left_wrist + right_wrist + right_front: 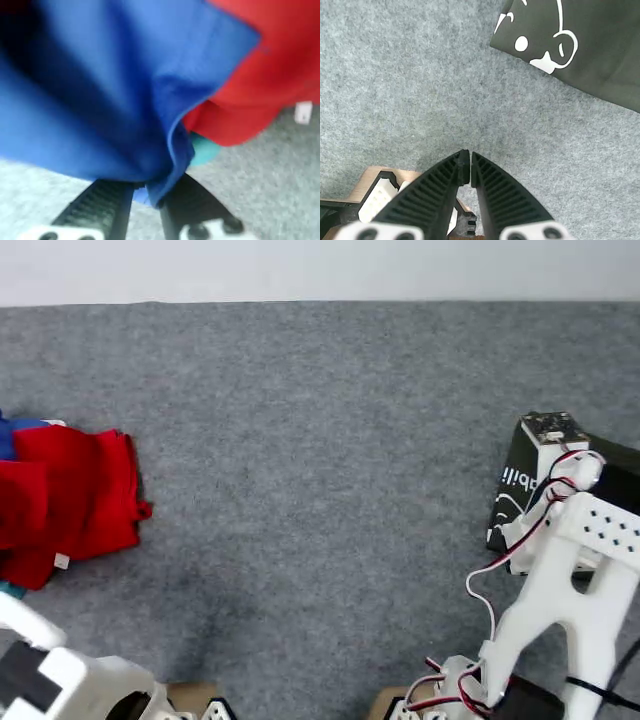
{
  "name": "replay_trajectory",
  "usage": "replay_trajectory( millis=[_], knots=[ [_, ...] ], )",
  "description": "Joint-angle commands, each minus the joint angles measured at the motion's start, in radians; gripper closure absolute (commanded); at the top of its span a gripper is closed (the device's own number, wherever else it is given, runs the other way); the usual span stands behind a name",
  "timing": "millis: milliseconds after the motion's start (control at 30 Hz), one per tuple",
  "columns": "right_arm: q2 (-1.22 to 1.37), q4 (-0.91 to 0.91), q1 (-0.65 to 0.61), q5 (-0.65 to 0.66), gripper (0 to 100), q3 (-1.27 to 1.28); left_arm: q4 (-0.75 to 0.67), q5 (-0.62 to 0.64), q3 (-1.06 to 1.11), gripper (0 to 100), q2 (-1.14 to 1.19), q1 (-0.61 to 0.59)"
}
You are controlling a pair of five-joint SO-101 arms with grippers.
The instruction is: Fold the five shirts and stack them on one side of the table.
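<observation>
A folded red shirt (pixel 70 500) lies at the table's left edge, with a blue shirt (pixel 8 435) peeking out behind it. In the left wrist view my left gripper (pixel 145 192) is shut on the blue shirt (pixel 100 90), pinching a fold of its cloth; the red shirt (pixel 265 75) lies beside it and a bit of teal cloth (pixel 202 150) shows under both. A black shirt with white print (pixel 525 485) lies at the right, partly under the white right arm (pixel 570 590). My right gripper (pixel 470 162) is shut and holds nothing, above bare carpet near the black shirt (pixel 580 45).
Grey carpet (pixel 330 440) covers the table, with wide free room across the middle and back. The arm bases and cables (pixel 450 690) sit along the front edge. A white wall runs behind the table's far edge.
</observation>
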Motion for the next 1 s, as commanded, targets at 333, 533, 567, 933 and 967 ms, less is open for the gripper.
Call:
replay_trajectory(
  millis=[333, 533, 567, 933, 967],
  knots=[
    [-0.033, 0.039, -0.001, -0.011, 98.9, -0.006, 0.02, 0.628, -0.535, 100, -0.39, 0.061],
    [-0.033, 0.039, -0.001, -0.011, 98.9, -0.006, 0.02, 0.735, -0.783, 100, -0.454, 0.232],
    [-0.033, 0.039, -0.001, -0.011, 98.9, -0.006, 0.02, 0.736, -0.822, 100, -0.46, 0.278],
    [-0.025, 0.039, -0.001, -0.011, 98.9, -0.006, 0.037, 0.578, -1.015, 100, -0.457, 0.927],
    [-0.025, 0.039, -0.001, -0.011, 98.9, -0.006, 0.048, 0.557, -1.007, 100, -0.457, 0.968]
  ],
)
